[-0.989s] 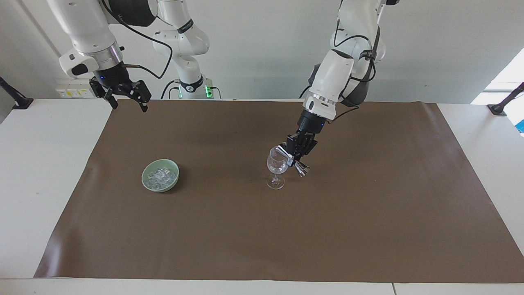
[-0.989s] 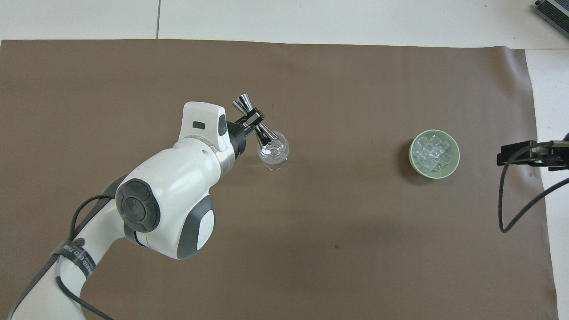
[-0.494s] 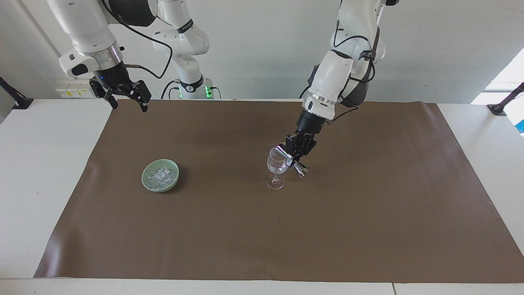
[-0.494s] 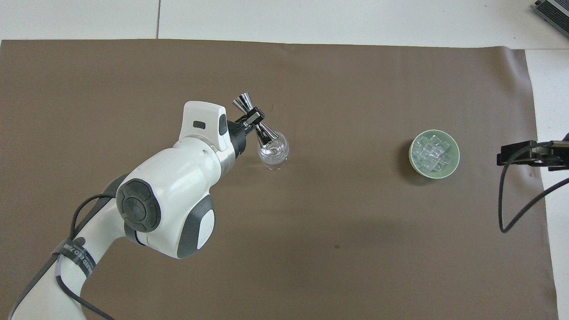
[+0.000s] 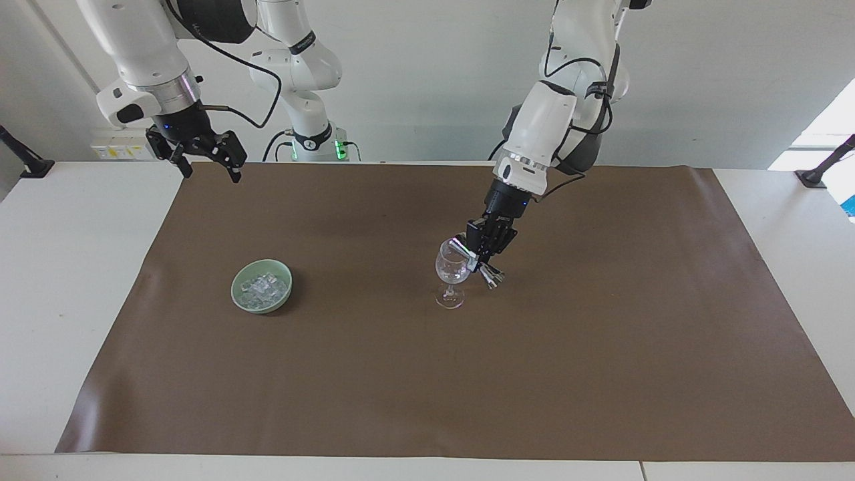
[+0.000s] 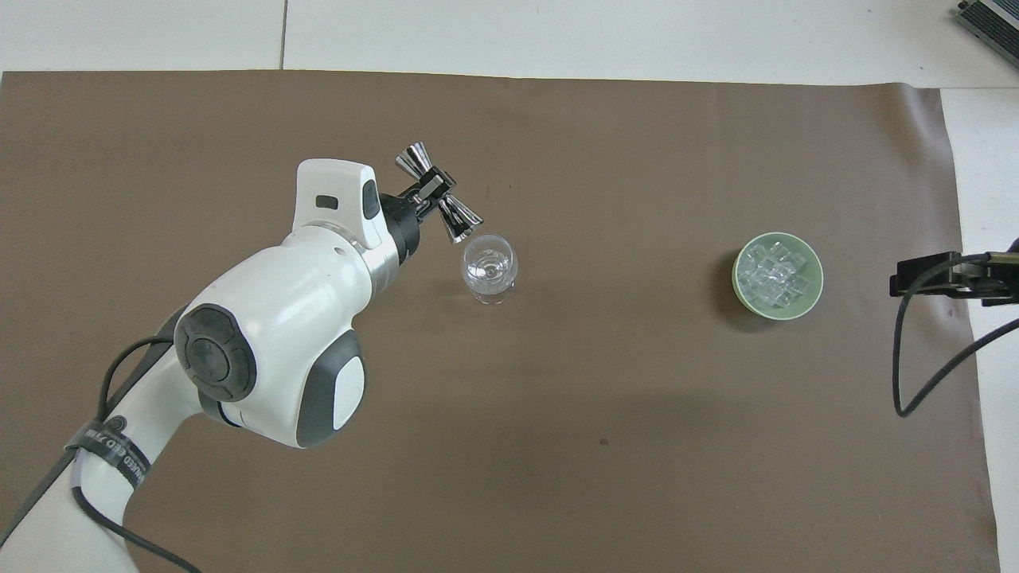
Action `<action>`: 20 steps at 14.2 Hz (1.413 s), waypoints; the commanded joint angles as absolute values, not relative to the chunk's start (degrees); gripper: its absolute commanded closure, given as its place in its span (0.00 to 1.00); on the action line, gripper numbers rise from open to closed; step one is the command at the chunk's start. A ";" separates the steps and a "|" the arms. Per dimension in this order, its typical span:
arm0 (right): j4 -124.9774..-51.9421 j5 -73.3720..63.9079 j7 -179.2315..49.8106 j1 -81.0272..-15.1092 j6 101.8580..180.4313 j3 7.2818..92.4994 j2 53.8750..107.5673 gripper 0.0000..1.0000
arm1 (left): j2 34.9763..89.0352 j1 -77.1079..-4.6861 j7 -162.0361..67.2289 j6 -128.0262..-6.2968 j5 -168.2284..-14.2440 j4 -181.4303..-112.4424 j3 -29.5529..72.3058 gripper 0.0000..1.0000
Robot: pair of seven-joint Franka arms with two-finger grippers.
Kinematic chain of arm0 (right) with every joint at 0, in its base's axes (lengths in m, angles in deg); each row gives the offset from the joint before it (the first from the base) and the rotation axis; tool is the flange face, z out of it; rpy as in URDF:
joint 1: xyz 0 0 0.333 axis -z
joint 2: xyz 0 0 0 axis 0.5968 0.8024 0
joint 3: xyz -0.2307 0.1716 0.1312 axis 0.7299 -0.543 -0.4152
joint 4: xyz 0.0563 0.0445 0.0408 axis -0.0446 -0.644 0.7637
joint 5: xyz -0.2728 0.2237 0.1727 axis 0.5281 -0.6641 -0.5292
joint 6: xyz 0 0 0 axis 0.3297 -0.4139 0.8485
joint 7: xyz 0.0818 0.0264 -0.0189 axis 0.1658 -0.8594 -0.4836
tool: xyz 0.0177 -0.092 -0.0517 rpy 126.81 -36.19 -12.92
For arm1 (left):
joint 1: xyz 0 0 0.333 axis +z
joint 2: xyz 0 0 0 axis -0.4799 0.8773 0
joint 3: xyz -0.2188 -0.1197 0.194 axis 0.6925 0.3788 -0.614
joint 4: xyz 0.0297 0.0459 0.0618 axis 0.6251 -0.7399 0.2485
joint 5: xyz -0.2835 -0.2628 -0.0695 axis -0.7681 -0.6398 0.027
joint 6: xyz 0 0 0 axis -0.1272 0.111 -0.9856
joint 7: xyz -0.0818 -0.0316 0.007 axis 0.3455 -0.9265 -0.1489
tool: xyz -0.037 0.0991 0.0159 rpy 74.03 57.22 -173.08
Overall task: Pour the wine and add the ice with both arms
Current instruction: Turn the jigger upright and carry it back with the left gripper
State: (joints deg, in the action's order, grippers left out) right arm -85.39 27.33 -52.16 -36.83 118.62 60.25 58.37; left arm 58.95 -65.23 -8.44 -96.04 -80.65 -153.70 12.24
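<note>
A clear stemmed wine glass (image 5: 452, 270) (image 6: 489, 267) stands upright mid-mat. My left gripper (image 5: 479, 262) (image 6: 430, 188) is shut on the waist of a silver double-cone jigger (image 5: 492, 278) (image 6: 458, 220). The jigger is tilted, its lower mouth just beside the glass's rim, toward the left arm's end. No wine can be seen in the glass or the jigger. Ice (image 5: 262, 286) (image 6: 774, 274) fills a small green bowl (image 5: 237, 294) (image 6: 815, 288) toward the right arm's end. My right gripper (image 5: 207, 160) (image 6: 947, 274) waits open and raised over the mat's edge by its base.
A brown mat (image 5: 427, 387) (image 6: 605, 446) covers most of the white table (image 5: 73, 280). A black cable (image 6: 915, 374) hangs from the right arm's wrist. Black clamps (image 5: 27, 164) sit at the table's corners near the robots.
In the overhead view the left gripper and jigger have drawn back from over the glass's bowl toward the left arm's end. The right arm, glass and bowl have stayed put.
</note>
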 commanded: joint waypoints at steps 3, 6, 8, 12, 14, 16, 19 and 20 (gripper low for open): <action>-87.19 26.38 -51.61 -36.20 119.96 59.73 56.85 0.00 | 59.33 -63.57 -6.68 -95.07 -90.77 -152.70 12.55 1.00; -87.19 26.38 -51.61 -36.20 119.96 59.73 56.85 0.00 | 59.07 -63.66 -6.86 -95.07 -99.99 -153.49 12.55 1.00; -87.28 26.38 -51.61 -36.20 119.96 59.73 56.85 0.00 | 58.89 -63.57 -6.86 -94.81 -107.46 -153.49 12.64 1.00; -87.28 26.38 -51.53 -36.20 119.96 59.73 56.77 0.00 | 58.45 -58.32 -7.12 -85.36 -115.40 -152.26 12.99 1.00; -87.54 26.38 -51.53 -36.20 119.96 59.73 56.77 0.00 | 58.28 -54.97 -7.30 -79.88 -116.02 -151.21 13.16 1.00; -87.54 26.38 -51.44 -36.20 119.96 59.73 56.68 0.00 | 57.84 -51.11 -9.04 -74.27 -122.23 -150.68 13.16 1.00; -87.63 26.38 -51.44 -36.20 119.96 59.73 56.68 0.00 | 56.69 -45.75 -15.20 -64.07 -126.92 -150.33 12.90 1.00; -87.54 26.38 -51.35 -36.29 119.96 59.73 56.77 0.00 | 56.69 -43.99 -15.30 -61.43 -126.92 -150.33 12.90 1.00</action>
State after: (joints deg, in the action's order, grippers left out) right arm -85.58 27.33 -52.16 -36.83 118.62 60.25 58.36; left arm 57.80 -47.15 -13.41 -66.55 -125.11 -150.26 12.31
